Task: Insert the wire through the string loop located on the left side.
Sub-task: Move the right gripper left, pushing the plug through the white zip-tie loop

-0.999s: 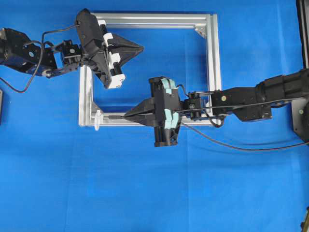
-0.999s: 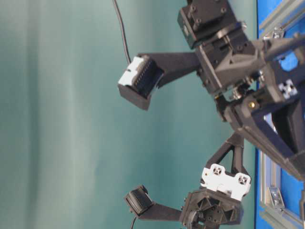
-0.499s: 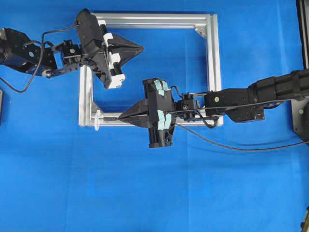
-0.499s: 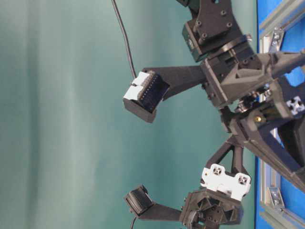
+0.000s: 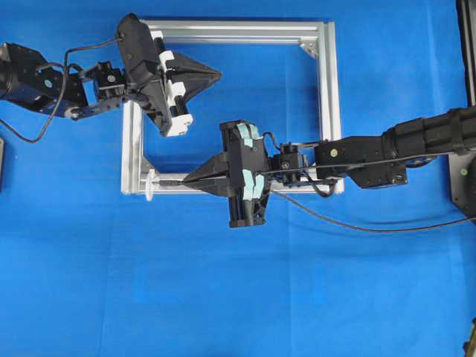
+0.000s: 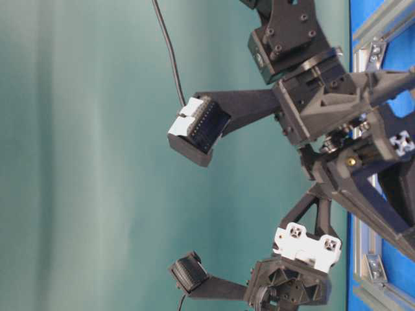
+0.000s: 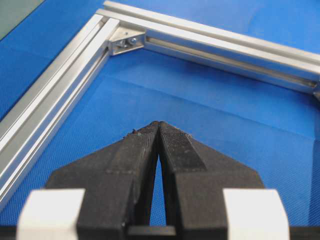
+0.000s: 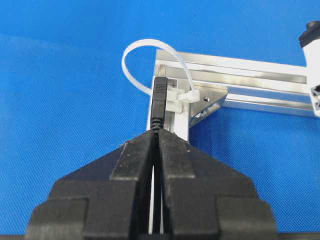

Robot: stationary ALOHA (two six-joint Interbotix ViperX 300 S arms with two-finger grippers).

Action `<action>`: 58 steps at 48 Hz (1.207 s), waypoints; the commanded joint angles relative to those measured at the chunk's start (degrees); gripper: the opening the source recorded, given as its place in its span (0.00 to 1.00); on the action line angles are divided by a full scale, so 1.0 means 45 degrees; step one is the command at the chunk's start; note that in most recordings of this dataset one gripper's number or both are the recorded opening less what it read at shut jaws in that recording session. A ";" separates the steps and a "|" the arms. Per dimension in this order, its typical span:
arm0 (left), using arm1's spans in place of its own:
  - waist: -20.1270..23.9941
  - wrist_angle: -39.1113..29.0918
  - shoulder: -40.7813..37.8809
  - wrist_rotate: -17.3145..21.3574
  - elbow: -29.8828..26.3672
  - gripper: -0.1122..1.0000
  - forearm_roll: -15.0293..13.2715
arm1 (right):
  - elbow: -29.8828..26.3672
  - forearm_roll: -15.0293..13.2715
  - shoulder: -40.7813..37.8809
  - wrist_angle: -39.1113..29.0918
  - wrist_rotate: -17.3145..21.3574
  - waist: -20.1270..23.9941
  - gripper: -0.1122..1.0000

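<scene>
Cloth (image 5: 223, 297) of plain blue covers the table, and a square aluminium frame (image 5: 331, 89) lies flat on it. The left gripper (image 5: 216, 74), jaws pressed together on nothing, hangs inside the frame's upper left part. The right gripper (image 5: 187, 179) pinches the wire (image 8: 159, 107) just behind its black plug, over the frame's lower rail. The plug's front end reaches the string loop (image 8: 131, 54) at the lower left corner; whether it has entered the loop cannot be told.
</scene>
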State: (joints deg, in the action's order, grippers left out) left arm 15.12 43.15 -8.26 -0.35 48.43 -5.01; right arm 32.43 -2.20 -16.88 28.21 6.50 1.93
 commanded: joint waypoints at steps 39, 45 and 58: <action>0.0000 0.0078 0.0430 0.0020 -0.0098 0.10 0.0039 | -0.0234 -0.0020 0.0234 0.0039 0.0020 0.0020 0.11; 0.0000 0.0078 0.0430 0.0020 -0.0098 0.10 0.0039 | -0.0234 -0.0020 0.0215 0.0059 0.0020 0.0020 0.11; 0.0000 0.0078 0.0430 0.0020 -0.0098 0.10 0.0039 | -0.0430 -0.0020 0.0117 0.0117 0.0039 0.0059 0.11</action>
State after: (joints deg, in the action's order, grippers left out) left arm 15.12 43.15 -8.17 -0.35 48.43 -5.01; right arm 32.26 -2.20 -16.88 28.30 6.59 2.11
